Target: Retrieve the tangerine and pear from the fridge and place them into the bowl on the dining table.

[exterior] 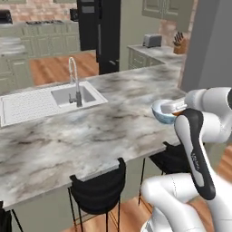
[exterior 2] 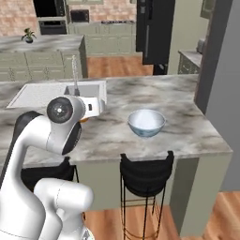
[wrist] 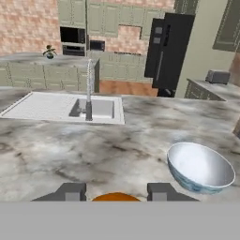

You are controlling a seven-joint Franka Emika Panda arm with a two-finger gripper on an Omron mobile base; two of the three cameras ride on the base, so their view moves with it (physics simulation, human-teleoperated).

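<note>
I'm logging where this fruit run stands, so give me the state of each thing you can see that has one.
Tangerine: held between the gripper's fingertips, above the dining table.
Gripper: shut on the tangerine.
Bowl: upright on the table, empty.
Fridge: doors closed.
Faucet: no water running.
</note>
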